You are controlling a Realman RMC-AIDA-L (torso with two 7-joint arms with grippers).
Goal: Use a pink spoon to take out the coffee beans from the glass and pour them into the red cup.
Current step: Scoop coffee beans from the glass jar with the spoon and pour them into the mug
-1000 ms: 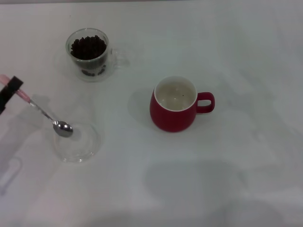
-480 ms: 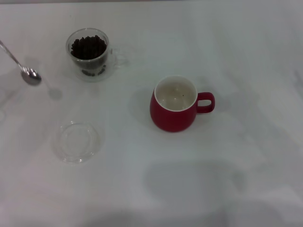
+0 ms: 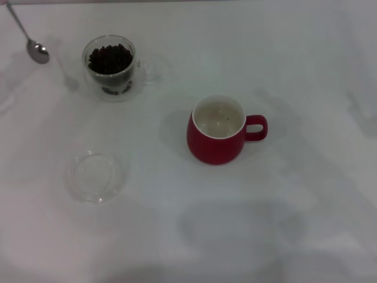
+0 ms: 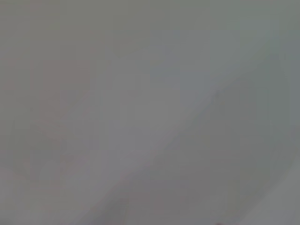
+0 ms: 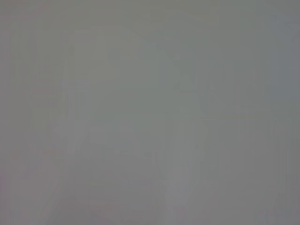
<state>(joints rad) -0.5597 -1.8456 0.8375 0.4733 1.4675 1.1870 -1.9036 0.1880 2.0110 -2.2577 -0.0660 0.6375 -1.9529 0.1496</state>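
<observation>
I see the spoon (image 3: 36,49) only as its metal bowl and neck at the table's (image 3: 294,71) far left corner, raised, just left of the glass (image 3: 111,69) of beans (image 3: 109,59). Neither pincer shows, so I cannot tell their state; both wrist views are blank. The spoon looks light, stiff and slick, best held by its handle, which lies out of view. The cup (image 3: 217,132) stands well apart to the right, heavy and stable. The beans will roll off easily.
</observation>
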